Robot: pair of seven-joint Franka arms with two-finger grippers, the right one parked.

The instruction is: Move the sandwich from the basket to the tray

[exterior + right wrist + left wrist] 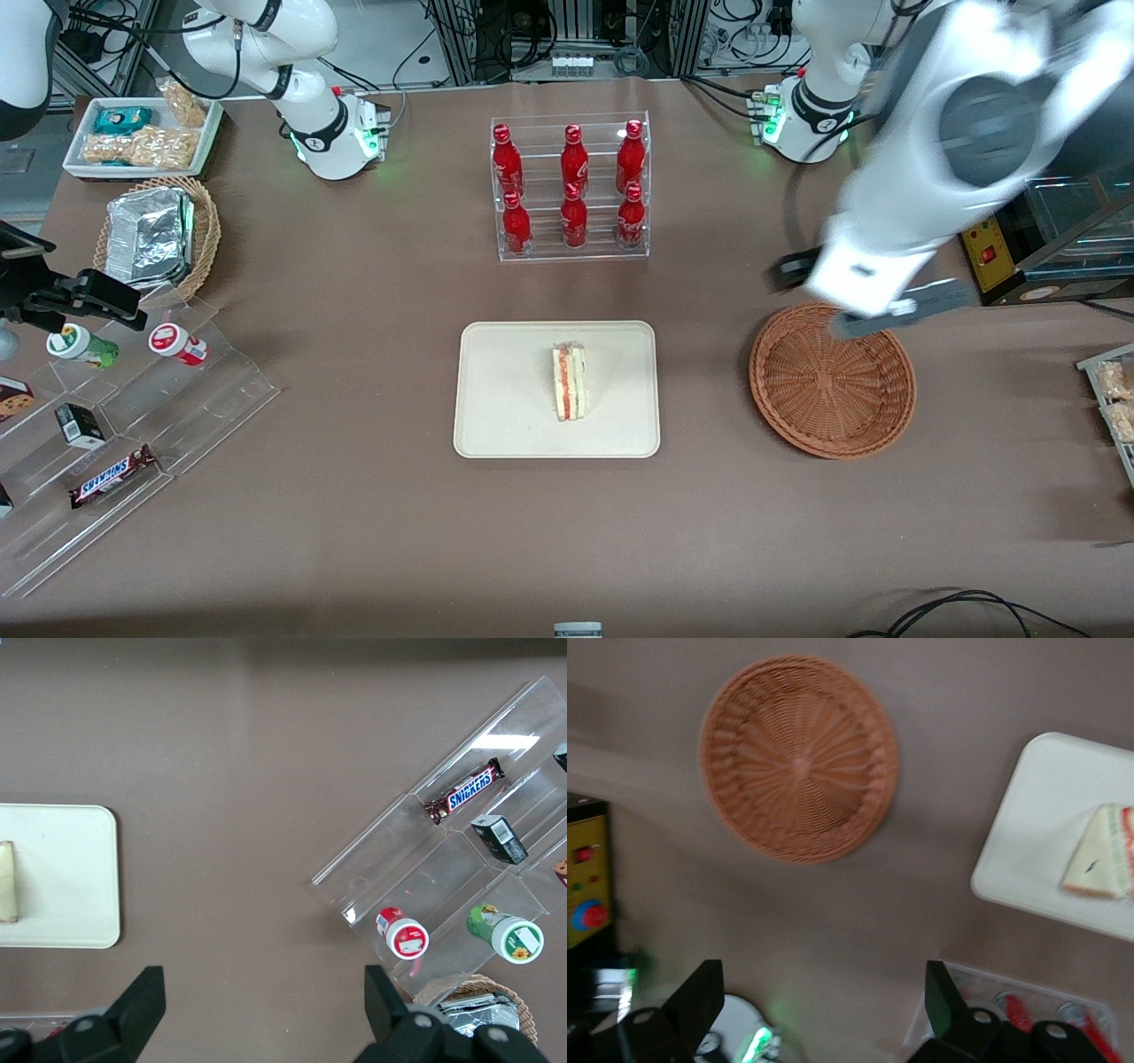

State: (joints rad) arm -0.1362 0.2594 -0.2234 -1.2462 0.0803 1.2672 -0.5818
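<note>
While I watch the wrist feed, the gripper (pixel 815 1014) shows its two dark fingers (pixel 700 997) spread wide with nothing between them and nothing touching them. From the front I see the gripper (pixel 864 306) hanging above the rim of the basket (pixel 833 381) that lies farthest from the front camera, clear of the wicker.

The basket (pixel 799 757) sits right below the gripper, a round, shallow, reddish-brown weave with spokes running out from its centre, and I see nothing in it.

The sandwich (pixel 571 383) is well away from the gripper, toward the parked arm's end, lying near the middle of the tray (pixel 496 425). It is a white bread wedge showing an orange-red stripe and a green one along its cut face, with a bit of clear wrap crumpled at the end farthest from the front camera. On the wrist feed I catch only part of the sandwich (pixel 1099 855), resting flat on the tray (pixel 1036 828).

The tray is cream-white, rectangular with rounded corners, and stands apart from the basket with bare table (pixel 700 532) between them. A clear rack of red bottles (pixel 571 182) stands farther from the front camera than the tray.
</note>
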